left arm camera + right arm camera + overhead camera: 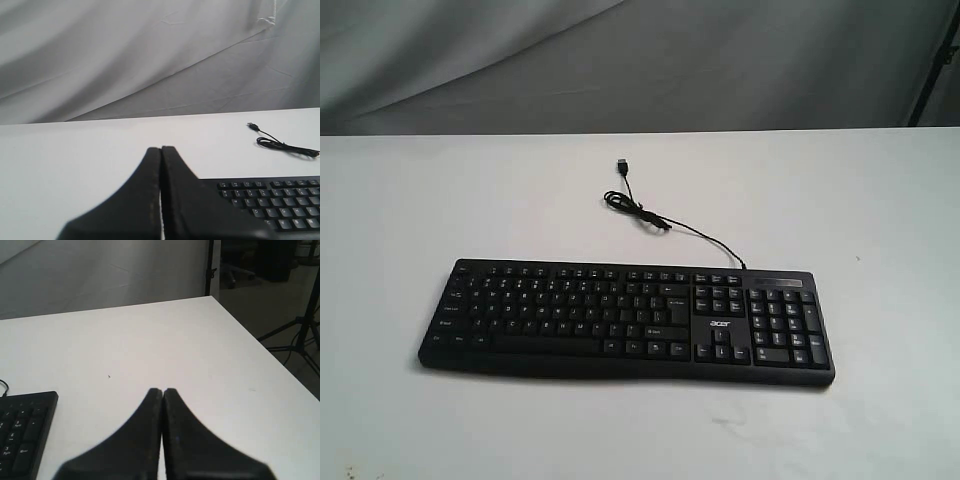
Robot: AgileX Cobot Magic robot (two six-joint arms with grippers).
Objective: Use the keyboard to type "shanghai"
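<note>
The keyboard (625, 320) lies on the table (410, 200); left tool (161, 150) and right tool (163, 391) closed.

A flat white surface (420, 420) lay before a wrinkled grey cloth backdrop (620, 60). A black metal tripod stand (300, 330) stood near its edge.

My left gripper (161, 149) is matte black: two broad fingers (140, 200) that sweep in a curve from wide bases to narrow, blunt tips. A thin pale seam runs between them, and tiny light scuffs fleck the inner edge of one. My right gripper (162, 390) is the same make, black and smooth, flaring wide at the base and tapering to rounded tips, with a hairline seam down the middle and a faint bluish speck beside it.
</note>
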